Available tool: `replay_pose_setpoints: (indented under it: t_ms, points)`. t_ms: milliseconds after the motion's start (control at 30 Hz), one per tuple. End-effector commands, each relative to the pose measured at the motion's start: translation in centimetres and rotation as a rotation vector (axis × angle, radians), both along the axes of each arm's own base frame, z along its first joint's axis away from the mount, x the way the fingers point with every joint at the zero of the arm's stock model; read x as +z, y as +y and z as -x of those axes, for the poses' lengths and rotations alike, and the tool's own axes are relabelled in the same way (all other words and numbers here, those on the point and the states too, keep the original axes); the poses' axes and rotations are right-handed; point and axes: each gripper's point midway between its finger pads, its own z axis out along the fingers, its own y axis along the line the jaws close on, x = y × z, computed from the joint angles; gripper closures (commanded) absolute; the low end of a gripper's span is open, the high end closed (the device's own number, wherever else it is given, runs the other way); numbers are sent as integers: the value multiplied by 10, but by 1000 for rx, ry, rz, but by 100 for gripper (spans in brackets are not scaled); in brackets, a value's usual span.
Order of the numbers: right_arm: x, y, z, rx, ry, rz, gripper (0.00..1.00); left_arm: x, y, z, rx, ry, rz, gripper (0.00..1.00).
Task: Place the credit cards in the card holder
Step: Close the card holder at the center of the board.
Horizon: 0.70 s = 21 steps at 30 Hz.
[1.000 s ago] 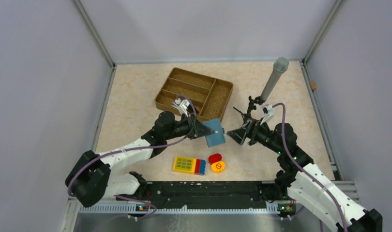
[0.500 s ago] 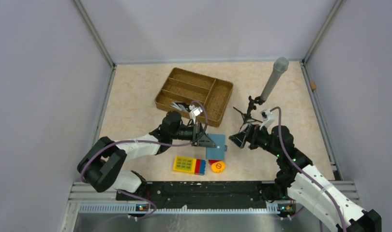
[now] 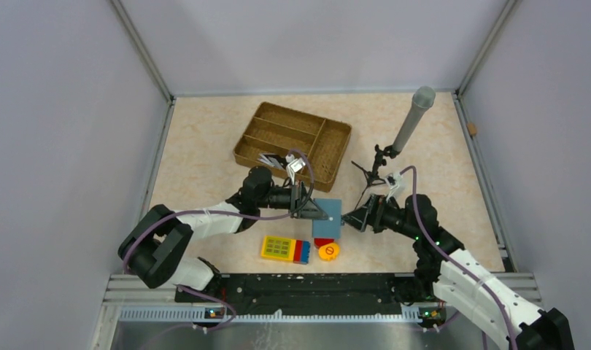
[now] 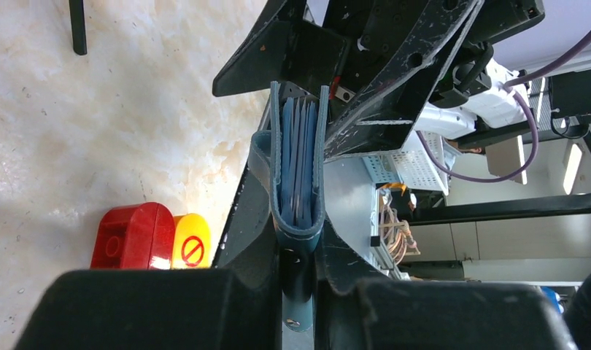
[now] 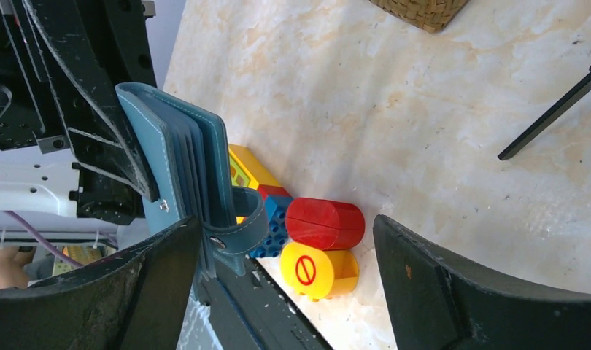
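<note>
Right now the left gripper [image 3: 311, 211] is clamped on the card holder [image 3: 327, 219] at mid-frame in the top view (snap tab [image 5: 243, 217] hanging loose); its open edge points right, toward the right gripper [image 3: 349, 218], jaws apart, just beside.

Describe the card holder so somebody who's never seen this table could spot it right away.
Find the brown wicker tray at the back of the table; just in front of it, the left pincer clamps the card holder. It is a flat teal-blue square with a snap tab, unlike the yellow keypad block and red cylinder nearby.
</note>
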Motion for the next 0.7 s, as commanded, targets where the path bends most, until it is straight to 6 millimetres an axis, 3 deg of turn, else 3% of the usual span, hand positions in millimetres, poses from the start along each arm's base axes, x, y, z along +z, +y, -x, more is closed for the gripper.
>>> replay_pose_setpoints:
  t_ms: [0, 167, 333, 500, 667]
  points:
    - [3, 5, -2, 23, -31, -11, 14, 27, -5, -6, -13, -80, 87, 100]
    - [-41, -25, -8, -105, 58, 194, 15, 40, -5, -8, 1, -101, 124, 100]
    - [-60, -61, -10, -263, 121, 342, 15, 44, -2, -16, 38, -118, 135, 100]
    - [-50, -75, -11, -337, 109, 363, 13, 34, -9, -29, 83, -84, 133, 100]
    - [-29, -75, -11, -349, 69, 322, 14, 16, -29, -46, 120, -6, 137, 100]
